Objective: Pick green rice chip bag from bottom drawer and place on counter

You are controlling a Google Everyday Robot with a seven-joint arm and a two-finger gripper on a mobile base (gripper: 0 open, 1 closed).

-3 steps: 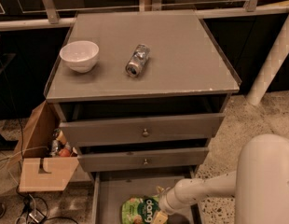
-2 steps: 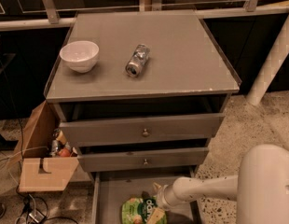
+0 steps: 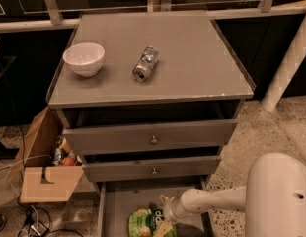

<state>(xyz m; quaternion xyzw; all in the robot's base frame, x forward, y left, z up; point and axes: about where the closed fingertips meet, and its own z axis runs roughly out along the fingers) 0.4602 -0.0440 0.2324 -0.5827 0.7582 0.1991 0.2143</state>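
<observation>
Gripper (image 3: 162,222) is low in the open bottom drawer (image 3: 115,207), at the near edge of view, right up against the right side of the green rice chip bag (image 3: 142,224) - it stands fully open, not gripping the bag. The bag lies on the drawer floor near the middle, and the white arm (image 3: 212,200) reaches in from the right. Above, the two knobbed drawers (image 3: 153,138) sit partly out, the counter (image 3: 192,58) carries a white bowl (image 3: 84,59) at left and a silver can (image 3: 145,63) on its side near the middle - a cardboard box (image 3: 47,184) stands left of the cabinet.
</observation>
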